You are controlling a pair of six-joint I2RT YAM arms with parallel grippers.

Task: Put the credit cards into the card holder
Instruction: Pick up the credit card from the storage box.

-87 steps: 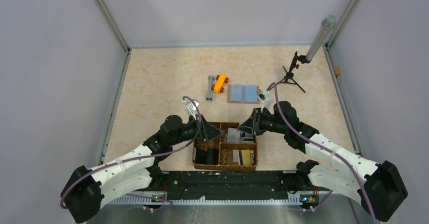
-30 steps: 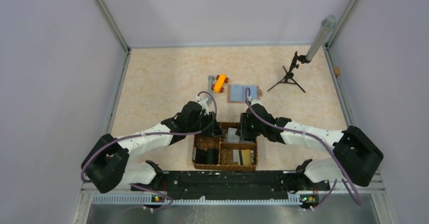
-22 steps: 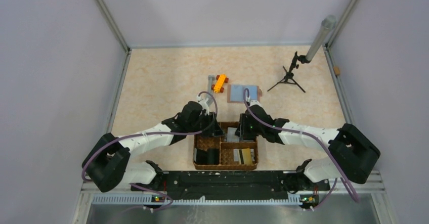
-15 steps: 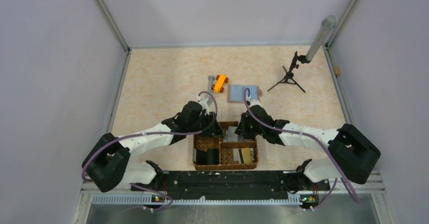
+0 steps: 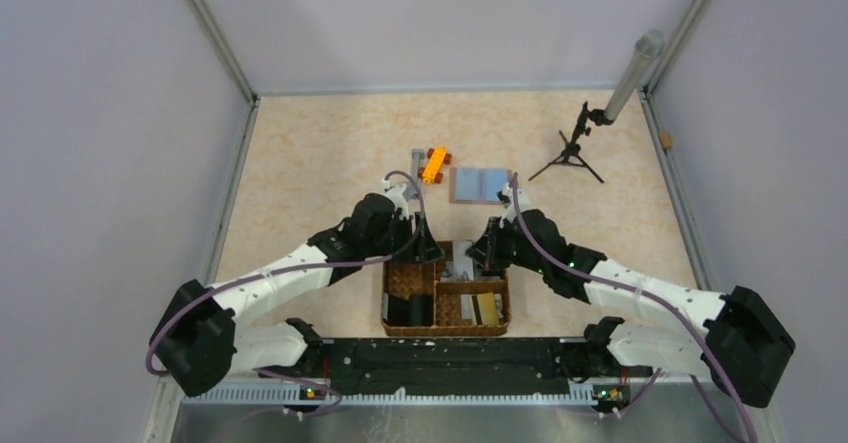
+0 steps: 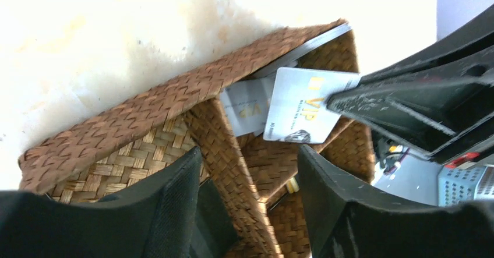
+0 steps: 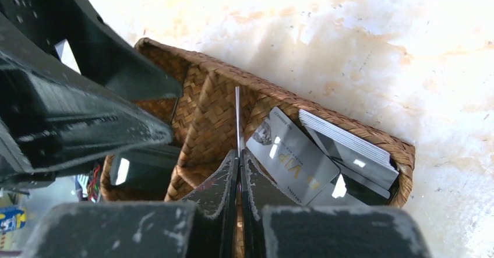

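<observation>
My right gripper [image 5: 478, 253] is shut on a thin silver credit card. The card shows edge-on above its fingertips in the right wrist view [image 7: 237, 118], and its "VIP" face shows in the left wrist view [image 6: 306, 112]. It hangs over the far right compartment of the woven basket [image 5: 445, 334]. More cards lie there: a silver VIP card [image 7: 291, 159] and a stack [image 7: 349, 144]. My left gripper [image 5: 428, 251] is open and empty over the basket's divider [image 6: 233, 153]. The card holder [image 5: 481, 184] lies open on the table beyond the basket, its light blue inside facing up.
A black blocky object [image 5: 408, 309] fills the basket's near left compartment, and a gold card [image 5: 487, 309] lies near right. An orange toy [image 5: 434, 163] and a grey piece [image 5: 415, 171] lie left of the card holder. A small tripod [image 5: 570, 153] with a grey pole [image 5: 634, 75] stands at the far right.
My right gripper dipped into the basket's far right compartment and now holds a card above it. Its arm has swung out to the right. My left gripper is opening at the basket's far left.
</observation>
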